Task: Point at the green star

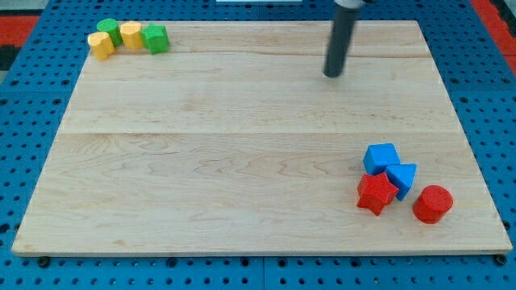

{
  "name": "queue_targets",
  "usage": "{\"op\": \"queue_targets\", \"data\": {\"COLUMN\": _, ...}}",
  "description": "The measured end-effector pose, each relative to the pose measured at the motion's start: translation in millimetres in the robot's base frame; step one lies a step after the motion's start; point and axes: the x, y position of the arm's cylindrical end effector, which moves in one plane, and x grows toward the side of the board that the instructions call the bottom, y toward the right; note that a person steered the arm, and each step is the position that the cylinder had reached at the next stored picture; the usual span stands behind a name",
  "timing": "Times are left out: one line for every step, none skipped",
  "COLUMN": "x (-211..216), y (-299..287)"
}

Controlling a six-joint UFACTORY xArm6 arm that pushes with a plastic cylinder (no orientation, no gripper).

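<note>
Camera view, starting at the view's bottom: a cluster of four blocks sits on the wooden board (242, 161), far below my tip and somewhat toward the view's right of it. The red cylinder (433, 204) is the lowest and rightmost of them. Just to its left is the red star (376, 194), which touches the blue block (401, 178) that looks wedge-like, though I cannot make out its shape for sure. Above those two lies the blue cube (380, 158), pressed against both.

My tip (333, 75) is higher up, near the view's top, moving fast just over bare wood with no block touching it. It is a plain rod end, holding nothing.

Farthest off, well to the left of my tip and slightly above it, a second group sits in the board's top left corner. The green star (157, 38) is the member of that group closest to my tip, still well apart from it. Touching its left side is a yellow cylinder (131, 35), then a green cylinder (109, 31), and a yellow block (101, 44) lowest and leftmost.
</note>
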Motion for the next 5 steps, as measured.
{"op": "queue_targets", "data": {"x": -46.7, "y": -51.8}}
{"op": "queue_targets", "data": {"x": -85.1, "y": -109.0}}
{"op": "queue_targets", "data": {"x": -104.1, "y": -165.1}}
{"op": "queue_targets", "data": {"x": -104.4, "y": -194.2}}
{"op": "queue_targets", "data": {"x": -104.2, "y": -233.1}}
